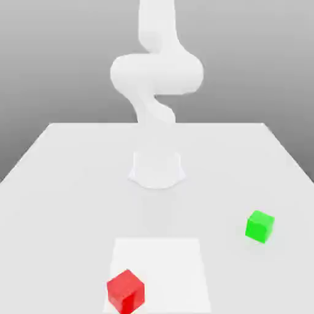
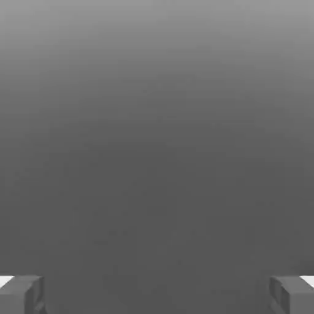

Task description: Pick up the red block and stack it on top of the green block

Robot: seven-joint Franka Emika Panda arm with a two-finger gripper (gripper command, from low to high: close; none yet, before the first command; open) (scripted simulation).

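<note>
On the exterior view's left, near the lower edge, the red block [image 1: 126,291] sits on the white table [image 1: 55,184], resting at the lower left corner of a brighter white square patch [image 1: 165,264] marked on the tabletop. It is turned so that one vertical edge faces the camera, with two side faces and the top showing. It looks like a small rigid cube with a smooth matte finish, probably light, and stiff enough that squeezing it should not deform it. The flat, parallel side faces are the natural place to take hold: one finger on each of two opposite faces, about halfway up, with the wrist turned to match the cube's rotation so the pads land flat, not on the edges. A smooth surface could slip if pinched near a corner.

In the middle, the white Panda arm [image 1: 156,73] rises from its round base [image 1: 157,170], folded above the table and well apart from both cubes. In the hand view the gripper [image 2: 157,294] is released, its two fingertips [image 2: 21,294] spread wide with nothing between them.

On the exterior view's right, the green block [image 1: 260,226] stands alone on the table, well apart from the red one, its top face free to receive it.
</note>
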